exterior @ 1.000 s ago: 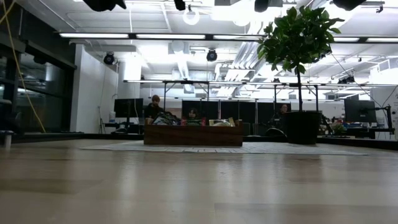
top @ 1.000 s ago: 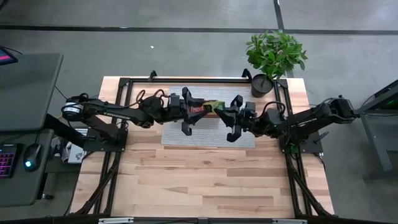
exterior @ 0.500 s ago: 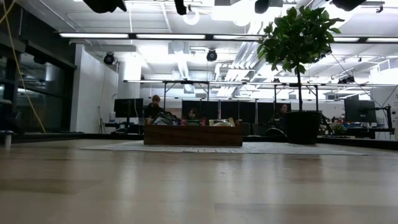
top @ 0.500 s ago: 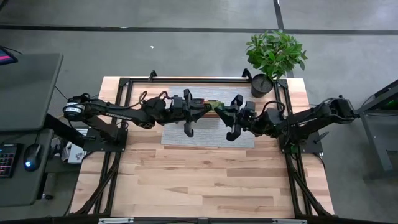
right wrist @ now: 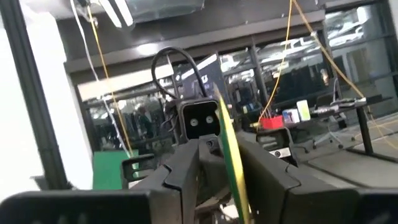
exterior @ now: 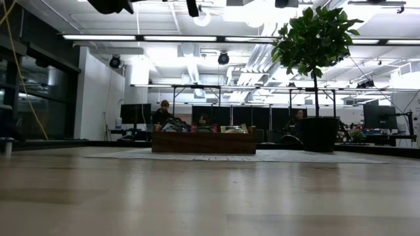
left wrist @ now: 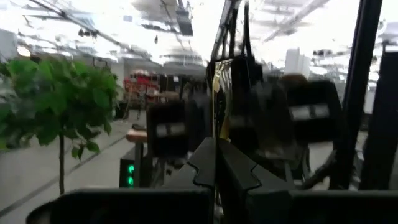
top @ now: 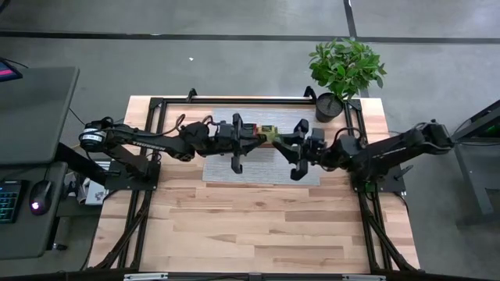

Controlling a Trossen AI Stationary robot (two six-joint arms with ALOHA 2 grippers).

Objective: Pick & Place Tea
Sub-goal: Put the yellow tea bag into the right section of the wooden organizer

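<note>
Yellow-green and flat, a small square tea-bag packet [top: 269, 133] is held in the air between the two dark grippers, above the far part of the grey mat [top: 262, 168] and the brown wooden tray [exterior: 204, 141], and it is seen edge-on in both wrist views. The left gripper [top: 256, 138] is clenched on the packet's edge, its two fingers [left wrist: 233, 171] pressed together around it. The right gripper [top: 283, 140] is placed just beside the packet's other end with the packet between its fingers [right wrist: 186, 165], and these fingers are opening to release it.
</note>
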